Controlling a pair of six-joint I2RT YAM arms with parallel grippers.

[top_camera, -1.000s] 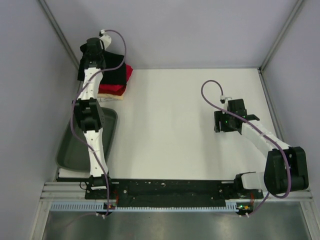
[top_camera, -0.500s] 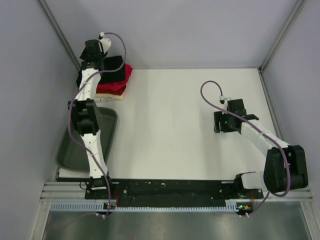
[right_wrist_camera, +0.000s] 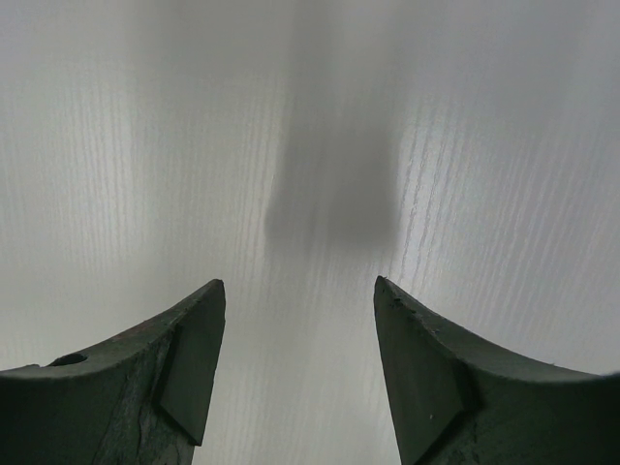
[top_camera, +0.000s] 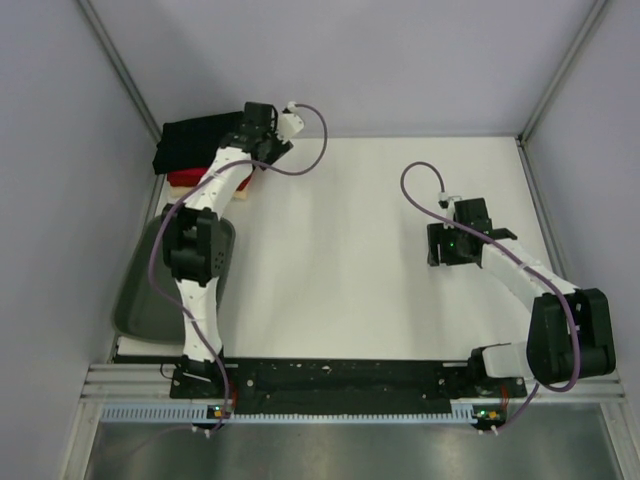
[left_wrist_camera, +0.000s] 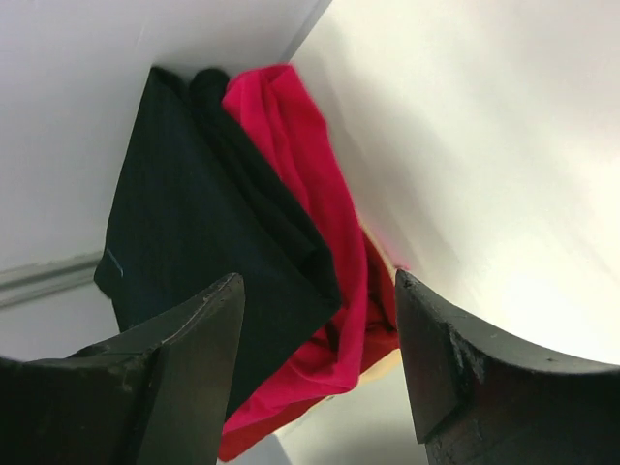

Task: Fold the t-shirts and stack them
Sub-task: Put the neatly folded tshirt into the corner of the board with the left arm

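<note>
Jaws of the left gripper [left_wrist_camera: 318, 291] stand wide, empty, just short of the black shirt [left_wrist_camera: 194, 223] atop red shirts [left_wrist_camera: 310, 184]; right gripper [right_wrist_camera: 297, 286] also open and empty, but over bare table. Backing straight off should avoid snags.

The white table [top_camera: 380, 260] carries a grey tub [top_camera: 135, 300] at its left edge. Just beyond the tub, in the far corner, rests the stack of t-shirts [top_camera: 190, 145], apparently with a cream layer lowest.

Folded black t-shirt [left_wrist_camera: 194, 223] atop red t-shirts [left_wrist_camera: 295, 155], far left
</note>
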